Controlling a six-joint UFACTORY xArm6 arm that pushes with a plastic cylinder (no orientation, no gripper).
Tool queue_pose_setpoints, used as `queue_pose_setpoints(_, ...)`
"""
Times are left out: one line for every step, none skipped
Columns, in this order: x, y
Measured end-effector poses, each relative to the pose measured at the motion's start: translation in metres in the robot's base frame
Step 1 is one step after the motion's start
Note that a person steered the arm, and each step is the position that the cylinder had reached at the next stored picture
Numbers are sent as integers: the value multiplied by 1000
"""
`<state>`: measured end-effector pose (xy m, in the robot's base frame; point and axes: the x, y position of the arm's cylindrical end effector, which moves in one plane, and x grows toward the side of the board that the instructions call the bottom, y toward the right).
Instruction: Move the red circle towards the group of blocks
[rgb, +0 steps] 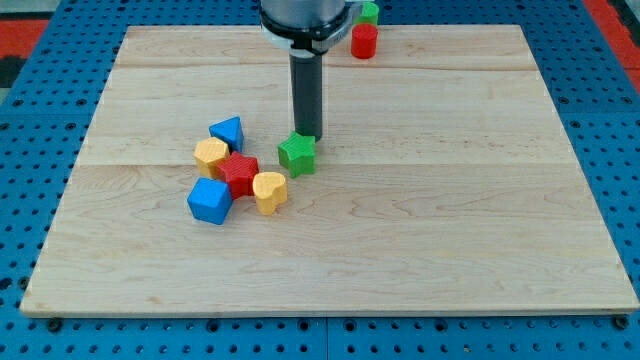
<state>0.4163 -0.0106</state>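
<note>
My tip (308, 134), a bare rod holding nothing, touches the green star (297, 153); the red circle (363, 42) lies well apart toward the view's top right

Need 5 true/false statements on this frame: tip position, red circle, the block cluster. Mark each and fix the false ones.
1. My tip sits right at the upper edge of the green star. True.
2. The red circle is already touching the cluster. False: it stands alone near the view's top edge, far from the group, with a small green block just behind it.
3. The red star lies in the middle of the cluster. True.
4. The yellow heart is at the cluster's left end. False: it is on the cluster's right side, below and left of the green star.
5. There are two blue blocks: a blue triangle at the cluster's top and a blue cube at its bottom left. True.
</note>
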Motion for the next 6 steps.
queue_pose_setpoints(5, 57)
queue_pose_setpoints(35, -23)
queue_pose_setpoints(22, -36)
queue_pose_setpoints(-9, 6)
queue_pose_setpoints(-83, 83)
queue_pose_setpoints(-122, 227)
